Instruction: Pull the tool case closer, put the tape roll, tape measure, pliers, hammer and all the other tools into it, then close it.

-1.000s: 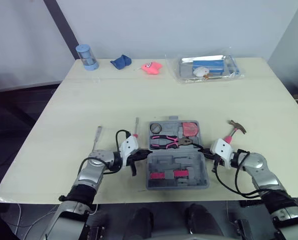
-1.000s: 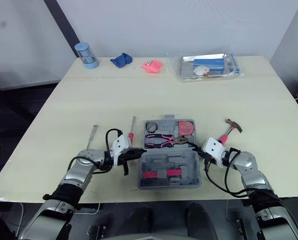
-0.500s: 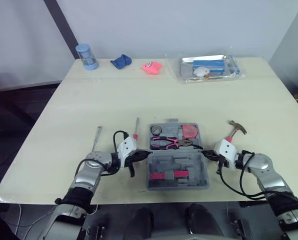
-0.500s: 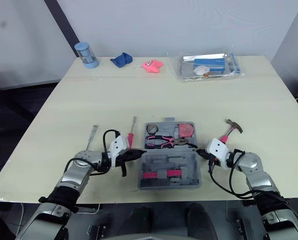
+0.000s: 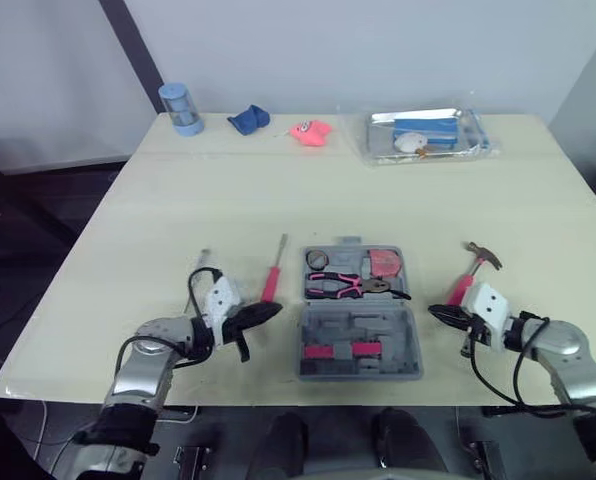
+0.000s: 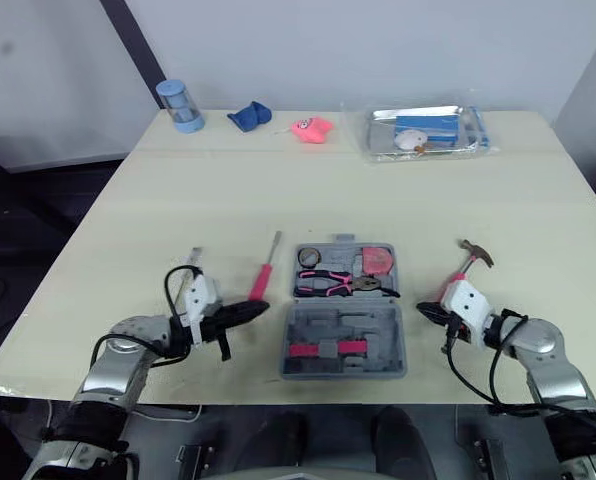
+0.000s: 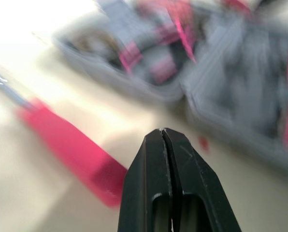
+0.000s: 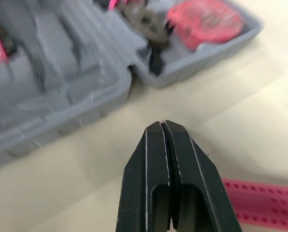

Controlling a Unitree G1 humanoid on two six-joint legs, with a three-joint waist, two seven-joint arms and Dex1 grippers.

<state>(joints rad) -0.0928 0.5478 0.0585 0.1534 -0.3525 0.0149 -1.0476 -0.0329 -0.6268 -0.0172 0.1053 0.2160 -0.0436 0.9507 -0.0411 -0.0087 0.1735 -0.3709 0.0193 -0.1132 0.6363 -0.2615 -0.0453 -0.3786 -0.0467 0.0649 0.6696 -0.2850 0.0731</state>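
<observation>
Left eye view, looking down over a pale table (image 5: 378, 200). Shows the grey tool case (image 5: 378, 325) lying open at 6 o'clock on the tabletop, near the front edge, so apparently pulled in already. Holds pink-handled pliers (image 5: 346, 287), a pink tape measure (image 5: 383, 262) and a dark ring, probably the tape roll (image 5: 316, 258), in its far half. Leaves out the hammer (image 5: 475, 266) at 2 o'clock of the case, a pink-handled screwdriver (image 5: 273, 277) at 10 o'clock, and a slim metal tool (image 5: 200, 260) further out toward 9 o'clock. Lid not yet closed. Left gripper (image 5: 273, 310) at 9 o'clock of the case, fingers pressed together, empty. Right gripper (image 5: 436, 314) at 3 o'clock, near the hammer's handle, likewise pressed together and empty.
</observation>
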